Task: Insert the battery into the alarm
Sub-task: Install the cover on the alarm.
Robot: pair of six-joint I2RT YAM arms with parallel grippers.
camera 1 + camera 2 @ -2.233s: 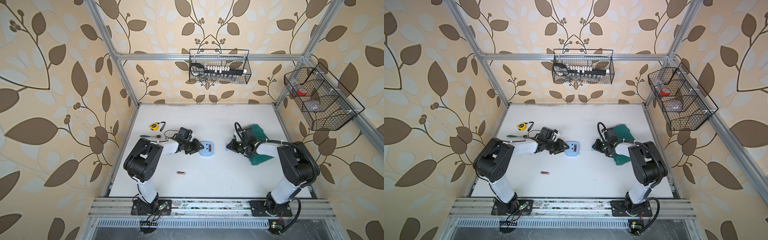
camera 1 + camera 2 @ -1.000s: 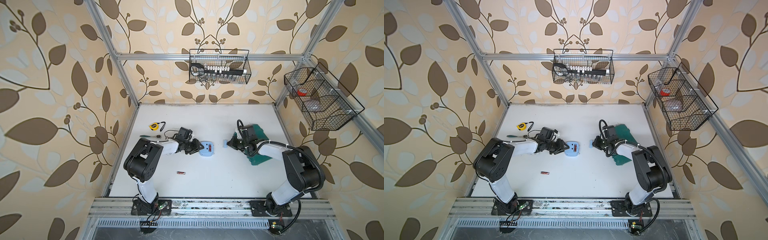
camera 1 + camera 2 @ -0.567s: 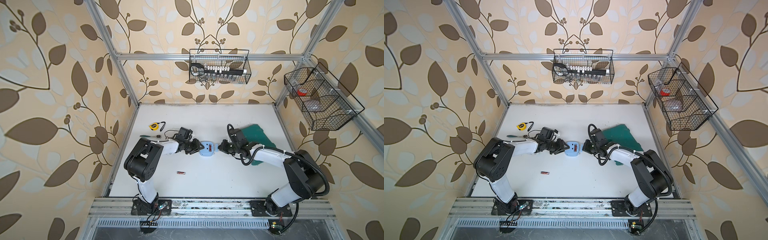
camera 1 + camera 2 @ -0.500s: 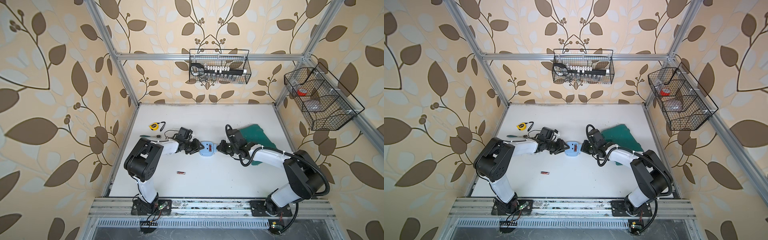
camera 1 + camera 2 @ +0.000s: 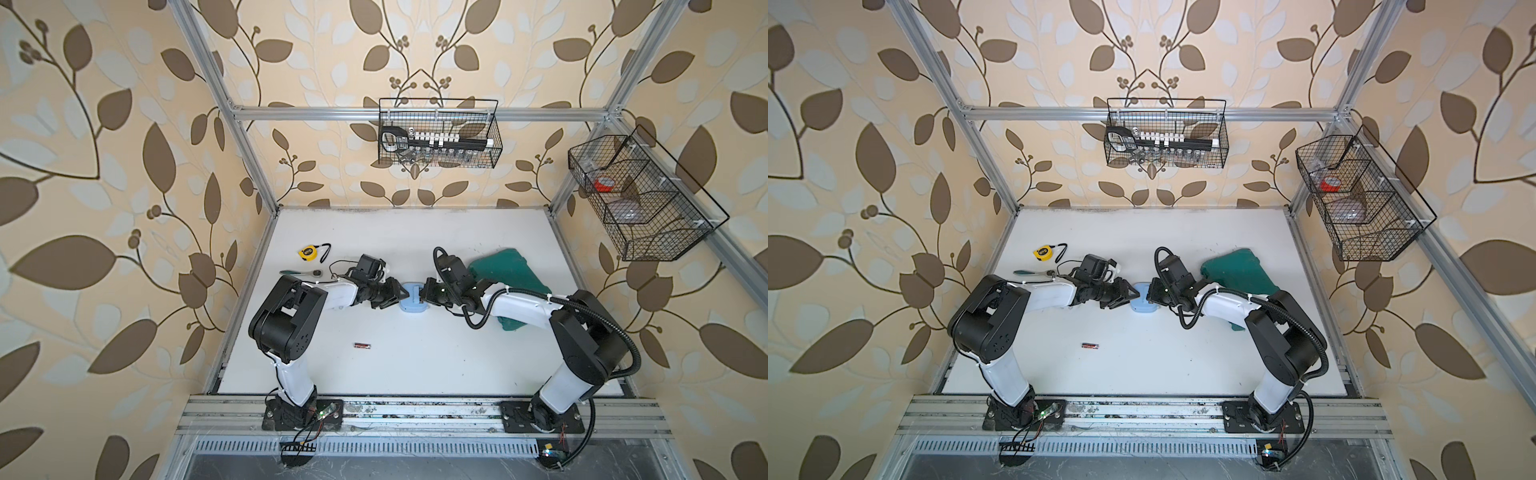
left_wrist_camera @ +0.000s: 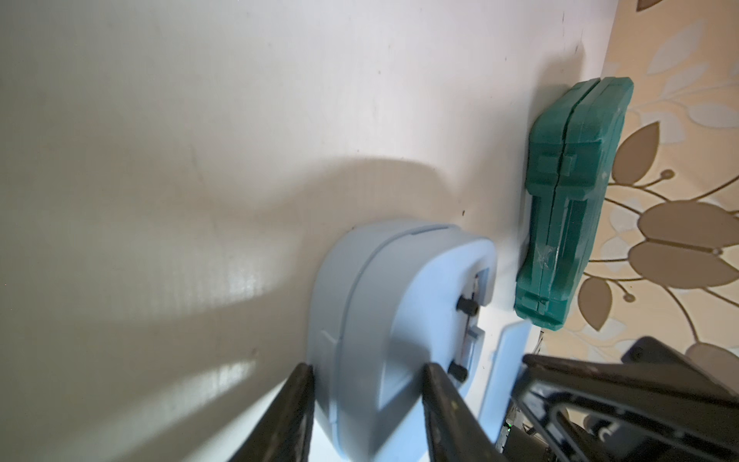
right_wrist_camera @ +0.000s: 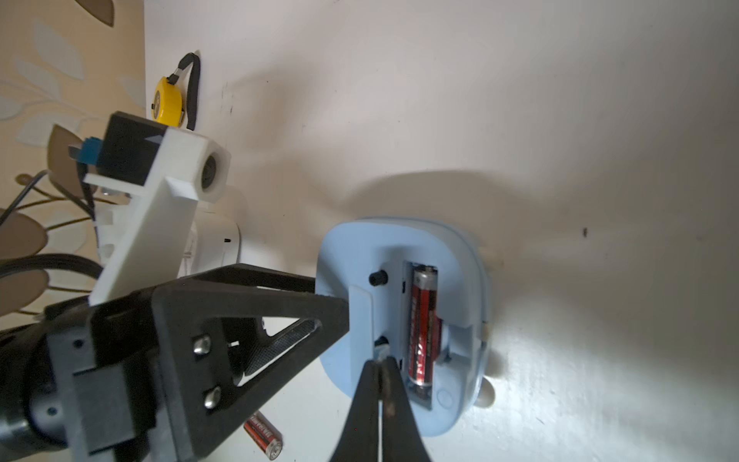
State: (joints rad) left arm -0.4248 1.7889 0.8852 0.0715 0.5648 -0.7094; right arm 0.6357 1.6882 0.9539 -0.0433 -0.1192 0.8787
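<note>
White tabletop (image 5: 415,232), leafy walls (image 5: 124,166) all round. The battery (image 7: 422,320) already lies in the open bay of the alarm (image 7: 452,256), long axis running front to back, across the approach of the right pincer (image 7: 380,372), whose closed tips sit just beside it at the lid (image 7: 360,320) (pinching it? can't tell); the left pincer (image 6: 366,366) clamps the alarm's sides

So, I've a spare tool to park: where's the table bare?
Bare: the strip along the back wall, and the front between the loose battery and the right arm's base. Crowded: the middle, where the left end effector and right end effector meet at the alarm, green case alongside.
</note>
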